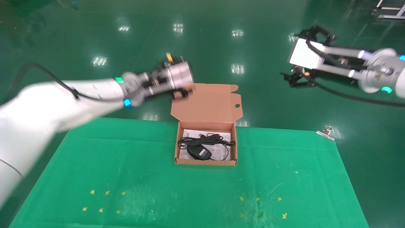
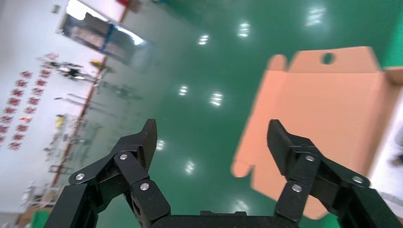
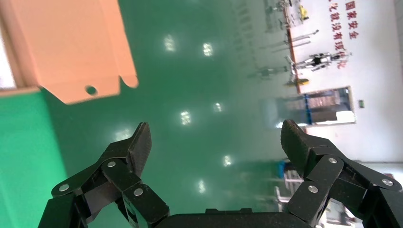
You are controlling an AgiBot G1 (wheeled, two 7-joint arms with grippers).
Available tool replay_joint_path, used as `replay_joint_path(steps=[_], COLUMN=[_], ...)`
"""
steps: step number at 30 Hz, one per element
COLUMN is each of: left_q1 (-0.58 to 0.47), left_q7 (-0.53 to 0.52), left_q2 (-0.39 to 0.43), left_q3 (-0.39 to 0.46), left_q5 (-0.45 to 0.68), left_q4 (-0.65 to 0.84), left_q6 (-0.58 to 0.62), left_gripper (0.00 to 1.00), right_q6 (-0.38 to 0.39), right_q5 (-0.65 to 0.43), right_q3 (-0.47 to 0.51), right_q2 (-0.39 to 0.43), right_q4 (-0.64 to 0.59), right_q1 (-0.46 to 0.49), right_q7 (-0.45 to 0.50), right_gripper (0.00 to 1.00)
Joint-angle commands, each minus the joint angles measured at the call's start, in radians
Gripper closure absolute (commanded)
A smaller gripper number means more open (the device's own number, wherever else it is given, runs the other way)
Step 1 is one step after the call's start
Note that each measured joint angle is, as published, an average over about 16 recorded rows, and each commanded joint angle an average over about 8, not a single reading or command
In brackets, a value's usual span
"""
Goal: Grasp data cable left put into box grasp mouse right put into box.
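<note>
The data cable (image 1: 207, 139) lies inside the box (image 1: 205, 162), bundled with its long axis running across the box from side to side, on the white printed sheet (image 1: 190, 133). The mouse (image 1: 199, 153) rests just in front of it in the same box, touching or nearly touching the bundle, with its thin cord (image 1: 225, 151) looped toward the right wall. The box stands on the green worktop (image 1: 126, 177) at its far edge, its hinged lid (image 1: 207, 103) upright and open. Both task items therefore appear already deposited, and no grasp looks outstanding. The left claw (image 2: 211, 137) is raised beside the left edge of the lid, its fingers spread and holding nothing; the cable lies below it and toward the robot. The right claw (image 3: 216, 142) is raised well apart to the right of the box, fingers likewise spread and empty; the mouse lies below it and far to its left. The left arm is the nearer of the two to the box. A metal clip (image 1: 326, 133) sits at the right far corner of the worktop.
</note>
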Motion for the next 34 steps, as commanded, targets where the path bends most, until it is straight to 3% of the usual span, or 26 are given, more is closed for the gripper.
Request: replay_joint_path(steps=[1,8,34], left_q1=[-0.019,0.002,0.24], left_q7=[-0.006,-0.036,-0.229], left_q2=[-0.008,-0.052,-0.328], left_q3=[-0.006,-0.045,-0.281], left_q5=[0.0,-0.045,-0.364], left_q4=[-0.008,-0.05,-0.323], left_q6=[-0.016,0.029,0.445], left_gripper=[0.0,0.0,0.0], right_q6=[-0.004,-0.059,-0.435], right_q5=[-0.009,0.049,0.534], right_q3=[0.0,0.042,0.354], right_q2=[0.002,0.01,0.053], right_q4=[0.003,0.005,0.01], right_q1=[0.016,-0.013,-0.292], right_q7=[-0.006,-0.021,-0.105], right_gripper=[0.0,0.0,0.0])
